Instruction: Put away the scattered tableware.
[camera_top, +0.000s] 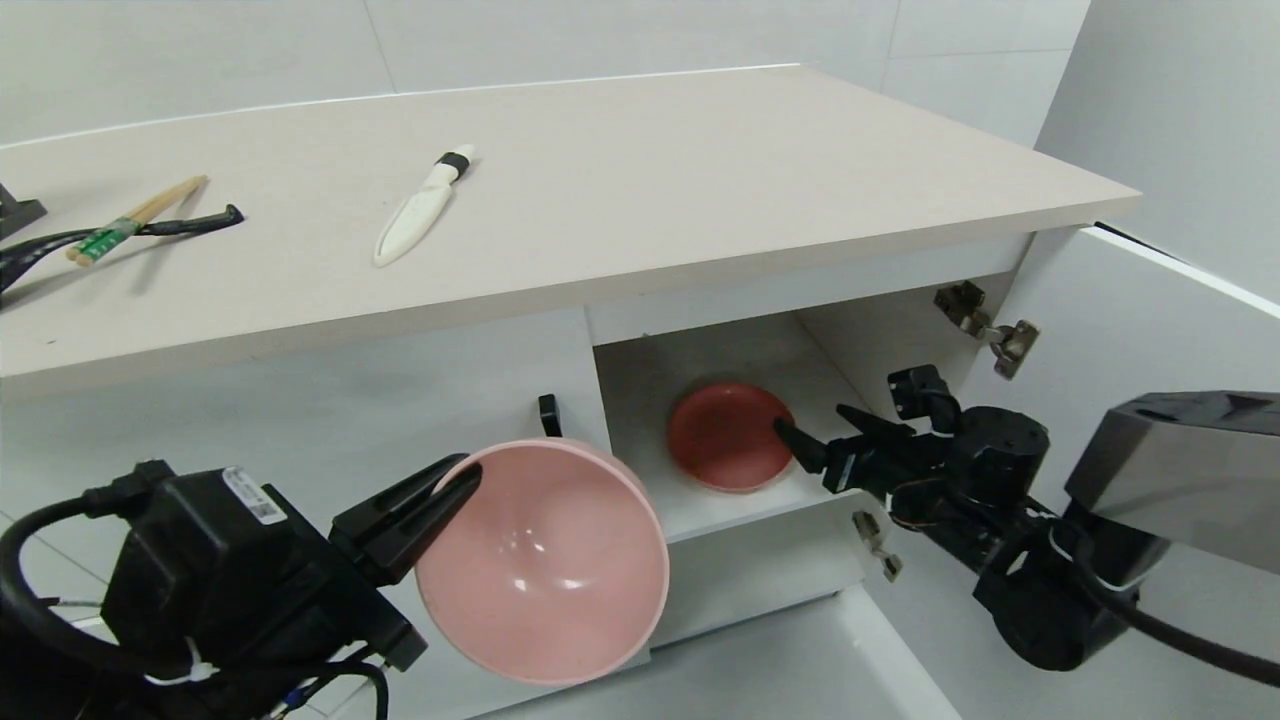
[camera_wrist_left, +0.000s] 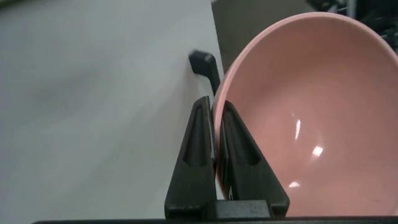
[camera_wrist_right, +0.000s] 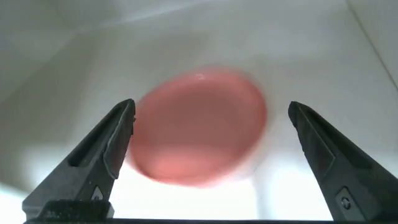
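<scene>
My left gripper (camera_top: 455, 480) (camera_wrist_left: 215, 107) is shut on the rim of a large pink bowl (camera_top: 545, 565) (camera_wrist_left: 311, 112), held in the air in front of the closed left cabinet door, just left of the open compartment. A red plate (camera_top: 728, 435) (camera_wrist_right: 199, 127) lies on the shelf inside the open cabinet. My right gripper (camera_top: 815, 430) (camera_wrist_right: 211, 112) stands open just right of the plate, fingers apart with nothing between them. On the countertop lie a white knife (camera_top: 420, 205) and wooden chopsticks (camera_top: 135, 218).
The cabinet's right door (camera_top: 1160, 330) stands open, with hinges (camera_top: 985, 328) showing. A black handle (camera_top: 548, 414) (camera_wrist_left: 206, 65) sits on the closed left door. Black cables (camera_top: 120, 235) lie at the countertop's left. The countertop (camera_top: 700, 180) is bare on the right.
</scene>
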